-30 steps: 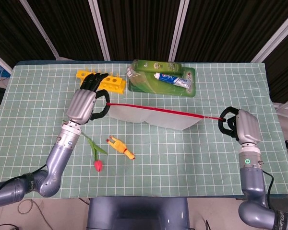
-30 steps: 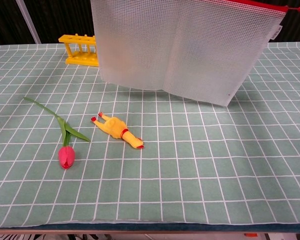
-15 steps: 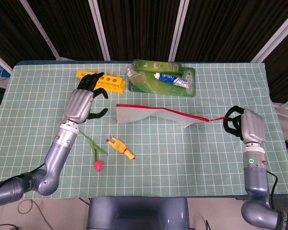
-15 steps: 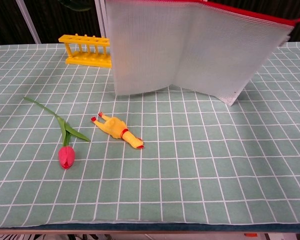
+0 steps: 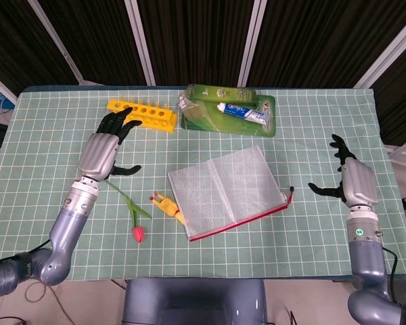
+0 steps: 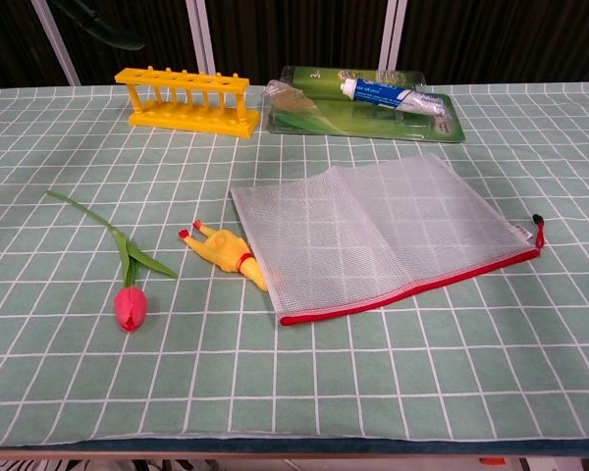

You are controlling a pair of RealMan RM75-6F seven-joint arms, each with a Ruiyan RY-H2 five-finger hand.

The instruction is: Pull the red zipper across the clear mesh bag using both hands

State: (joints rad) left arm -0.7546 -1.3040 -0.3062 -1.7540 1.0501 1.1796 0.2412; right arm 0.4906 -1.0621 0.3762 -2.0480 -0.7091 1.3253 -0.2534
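The clear mesh bag (image 5: 224, 190) (image 6: 373, 235) lies flat on the checked cloth in the middle of the table. Its red zipper (image 5: 240, 222) (image 6: 412, 289) runs along the near edge, with the pull tab (image 5: 290, 194) (image 6: 538, 228) at the right end. My left hand (image 5: 103, 147) hovers open to the left of the bag, fingers spread, holding nothing. My right hand (image 5: 350, 180) is open to the right of the bag, fingers apart and clear of the pull tab. Neither hand's palm shows in the chest view.
A yellow rubber chicken (image 5: 169, 207) (image 6: 226, 253) lies against the bag's left corner. A pink tulip (image 5: 134, 220) (image 6: 128, 285) lies further left. A yellow rack (image 5: 143, 115) (image 6: 188, 101) and a green tray with toothpaste (image 5: 230, 112) (image 6: 368, 98) stand at the back.
Both hands let go of the bag, which dropped from hanging in the air to lying flat on the table. The left hand moved left and the right hand opened.
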